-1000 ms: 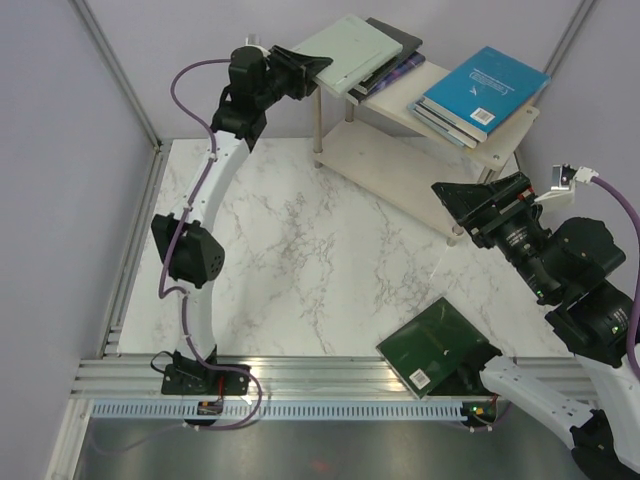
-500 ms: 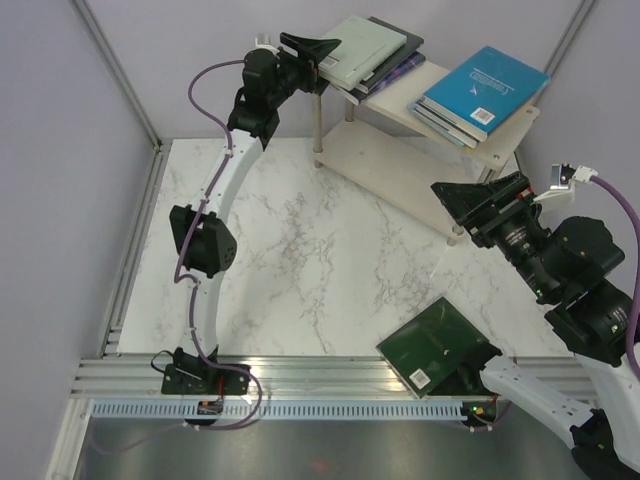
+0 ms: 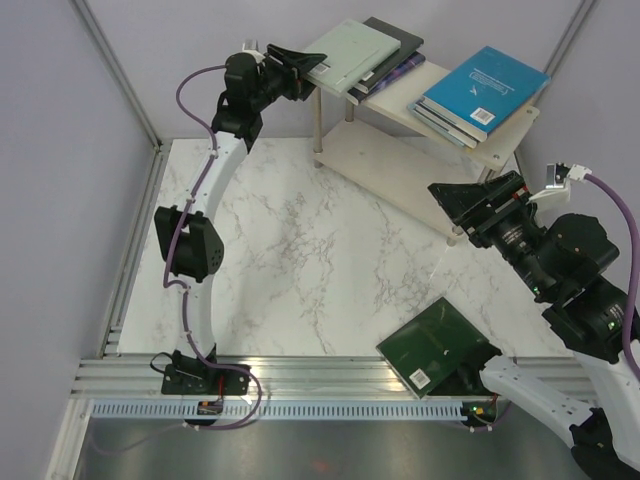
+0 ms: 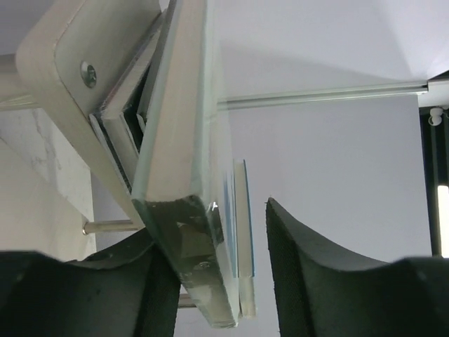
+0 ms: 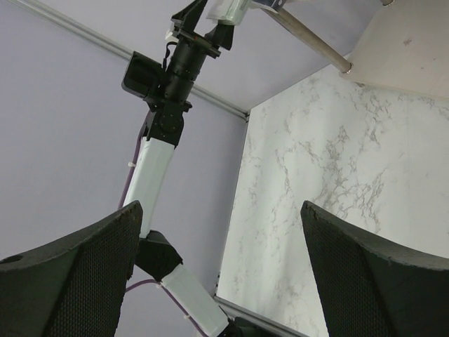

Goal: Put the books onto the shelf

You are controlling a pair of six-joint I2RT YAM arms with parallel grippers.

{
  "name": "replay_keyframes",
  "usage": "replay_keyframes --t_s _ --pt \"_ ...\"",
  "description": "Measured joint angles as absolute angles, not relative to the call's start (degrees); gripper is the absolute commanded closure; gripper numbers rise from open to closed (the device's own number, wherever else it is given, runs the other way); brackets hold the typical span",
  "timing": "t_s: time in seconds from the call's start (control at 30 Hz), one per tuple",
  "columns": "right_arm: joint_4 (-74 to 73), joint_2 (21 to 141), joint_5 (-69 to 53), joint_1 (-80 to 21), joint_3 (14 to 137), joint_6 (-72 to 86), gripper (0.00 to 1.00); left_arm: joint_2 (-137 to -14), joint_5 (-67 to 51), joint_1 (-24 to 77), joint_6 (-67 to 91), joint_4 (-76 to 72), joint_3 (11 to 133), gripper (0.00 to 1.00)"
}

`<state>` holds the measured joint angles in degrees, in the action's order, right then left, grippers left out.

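Left gripper (image 3: 312,64) is closing: its jaws now stand apart around the corner of the mint book (image 3: 355,45), which rests on the stack at the shelf's (image 3: 398,158) top left, seemingly delivered. Right gripper (image 3: 446,208) hangs wide open beside the shelf. The green book (image 3: 436,350) waits well in front.

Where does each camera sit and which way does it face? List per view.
Top external: above and behind the bases, looking down on the table, shelf, left arm and right arm.
Left wrist: on the left arm, facing the mint book at the shelf's corner; the left tool straddles it.
Right wrist: on the right arm, facing across the table at the left arm; the right tool frames the bottom.
Shared: top and left wrist both show the mint book.
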<state>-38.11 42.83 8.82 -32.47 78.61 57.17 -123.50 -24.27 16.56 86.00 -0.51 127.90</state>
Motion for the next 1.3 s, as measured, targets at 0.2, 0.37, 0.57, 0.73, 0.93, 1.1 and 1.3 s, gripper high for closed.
replay_keyframes --t_s 0.2,0.37,0.57,0.73,0.93,1.1,1.3 --pt "-38.22 43.05 8.69 -32.47 78.48 57.17 0.03 -123.46 -25.91 16.21 86.04 0.43 126.85 0.84" --pt "-38.24 42.72 8.73 -32.47 77.91 57.19 0.03 -122.98 -26.04 16.21 86.0 0.54 126.34 0.98" --pt "-38.26 42.3 8.75 -32.47 77.1 57.19 0.03 -123.31 -25.96 16.34 86.0 1.54 127.87 0.98" --pt "-38.33 42.37 8.73 -32.47 76.51 57.19 0.03 -127.57 -25.8 17.12 86.48 2.9 135.09 0.98" --pt "-38.28 43.09 8.73 -32.47 76.51 57.12 0.03 -131.0 -24.97 18.83 88.99 1.23 137.86 0.49" --pt "-38.3 43.72 8.73 -32.47 76.53 56.84 0.03 -131.0 -24.1 19.73 90.52 -2.52 138.32 0.21" --pt "-38.33 43.72 8.73 -32.47 76.53 56.69 0.03 -127.96 -24.56 19.22 90.7 -5.98 132.73 0.17"
